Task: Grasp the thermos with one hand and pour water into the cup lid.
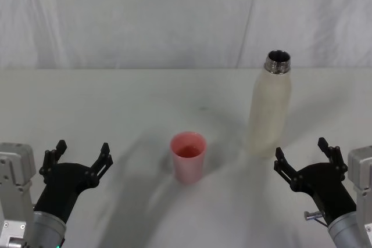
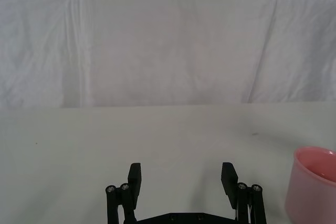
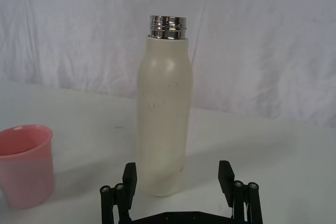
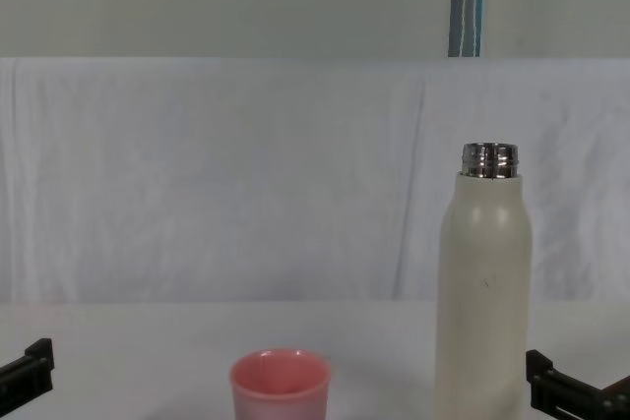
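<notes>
Right hand wide open, empty, just short of thermos | thermos upright on tabletop, cup lid to its left | advance level, clamp mid-body | left hand open, idle

The thermos stands upright, right of the cup lid.

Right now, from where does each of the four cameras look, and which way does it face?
Head: high, looking down at the table, thermos, cup lid; left gripper and right gripper open.
Chest: low, facing forward across the table; fingertips at both lower corners.
Left wrist: behind its fingers, cup lid beside.
Right wrist: behind its fingers, facing the thermos.
All four share the cup lid.
</notes>
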Robot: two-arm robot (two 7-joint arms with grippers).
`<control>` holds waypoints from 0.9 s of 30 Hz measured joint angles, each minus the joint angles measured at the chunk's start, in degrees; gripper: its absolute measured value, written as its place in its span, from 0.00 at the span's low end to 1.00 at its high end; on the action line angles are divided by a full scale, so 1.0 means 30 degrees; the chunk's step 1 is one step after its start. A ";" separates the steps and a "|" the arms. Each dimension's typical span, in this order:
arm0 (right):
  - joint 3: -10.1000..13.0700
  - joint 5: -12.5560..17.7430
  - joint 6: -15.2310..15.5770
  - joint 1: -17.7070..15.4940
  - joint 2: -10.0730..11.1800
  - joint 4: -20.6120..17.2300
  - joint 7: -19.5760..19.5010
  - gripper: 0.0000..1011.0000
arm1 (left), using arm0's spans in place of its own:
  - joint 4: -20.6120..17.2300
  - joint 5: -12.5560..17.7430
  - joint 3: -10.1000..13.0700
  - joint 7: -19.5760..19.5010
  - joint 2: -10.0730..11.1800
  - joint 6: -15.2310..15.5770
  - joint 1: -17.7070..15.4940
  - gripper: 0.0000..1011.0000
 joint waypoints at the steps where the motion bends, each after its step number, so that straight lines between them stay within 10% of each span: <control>1: 0.0001 0.0001 -0.0001 0.0000 0.0000 0.0000 -0.0001 0.99 | 0.0000 0.0000 0.0000 0.0001 0.0000 0.0000 -0.0001 0.99; 27: 0.0000 0.0002 -0.0001 0.0001 0.0000 0.0000 -0.0001 0.99 | 0.0000 0.0000 0.0000 0.0001 0.0000 0.0000 0.0000 0.99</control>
